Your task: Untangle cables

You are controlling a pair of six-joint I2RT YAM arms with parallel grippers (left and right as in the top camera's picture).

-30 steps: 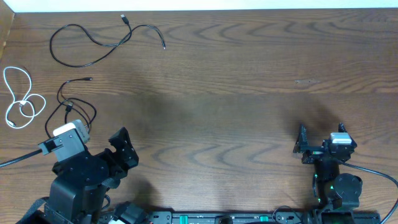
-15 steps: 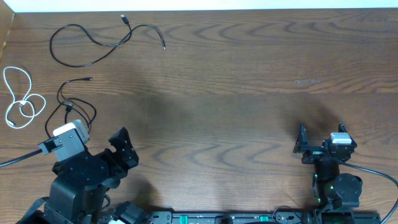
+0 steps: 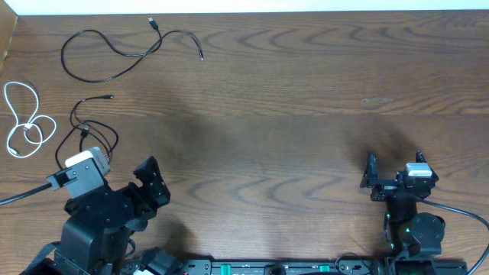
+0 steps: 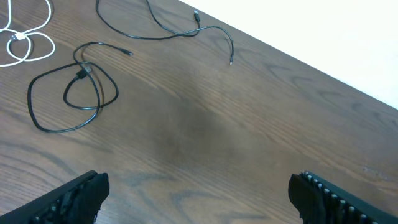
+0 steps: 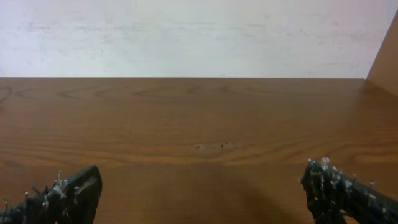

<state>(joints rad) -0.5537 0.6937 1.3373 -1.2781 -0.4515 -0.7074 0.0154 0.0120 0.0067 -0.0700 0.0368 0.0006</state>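
Three cables lie apart at the table's far left. A long black cable (image 3: 114, 57) (image 4: 161, 34) winds along the back edge. The white cable (image 3: 27, 122) (image 4: 25, 43) is looped on itself by the left edge. A second black cable (image 3: 92, 130) (image 4: 68, 99) lies coiled, crossing itself, just ahead of my left gripper (image 3: 122, 169) (image 4: 199, 193). That gripper is open with only bare wood between its fingers. At the front right my right gripper (image 3: 395, 169) (image 5: 202, 190) also stands open and holds nothing, far from all the cables.
The brown wooden table (image 3: 290, 99) ends at a white wall (image 5: 186, 37) at the back. A wooden side panel (image 5: 385, 56) rises at the far right. Thick black arm cables trail off both grippers toward the sides.
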